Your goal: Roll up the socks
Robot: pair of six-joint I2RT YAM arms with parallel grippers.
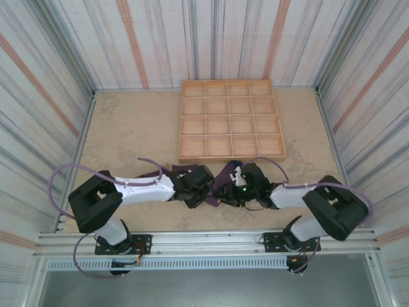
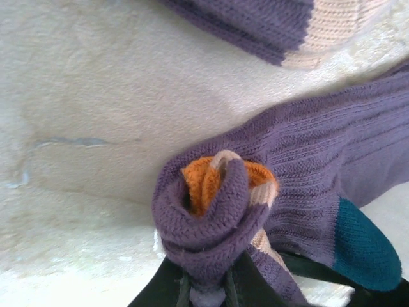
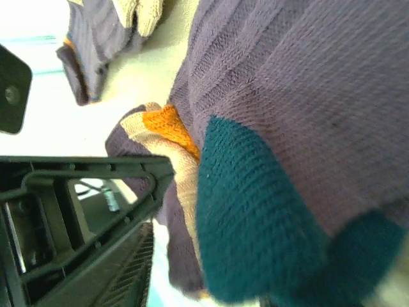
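Where the arms meet: socks [image 1: 220,182] lie bunched on the tabletop [image 1: 128,128], at its near middle, between the two end effectors.
Left side: left end effector [image 1: 199,189] reaches in from the left. In its wrist view the dark fingers [image 2: 160,291] stand narrow, pinched on the purple end of the roll [image 2: 214,204].
Rolled part: a tight purple coil with orange and peach cuff fabric showing at its core. It rests on the tabletop and joins the unrolled length that runs up and to the right.
Unrolled part: finely ribbed purple knit carrying the teal heel [image 2: 364,246], just right of the roll. In the right wrist view a teal patch sits close to the lens, beside orange and peach folds.
Second piece: another purple length with a peach band [image 2: 332,25] lies flat on the tabletop, apart from the roll, at the far edge of the left wrist view.
Right side: right end effector [image 1: 231,187] reaches in from the right, up against the socks. One finger [image 3: 121,192] shows beside the fabric and the other is hidden. It stands half open and holds nothing.
Far centre: tray [image 1: 232,119], wooden, a four-by-four grid of compartments, just beyond the socks.
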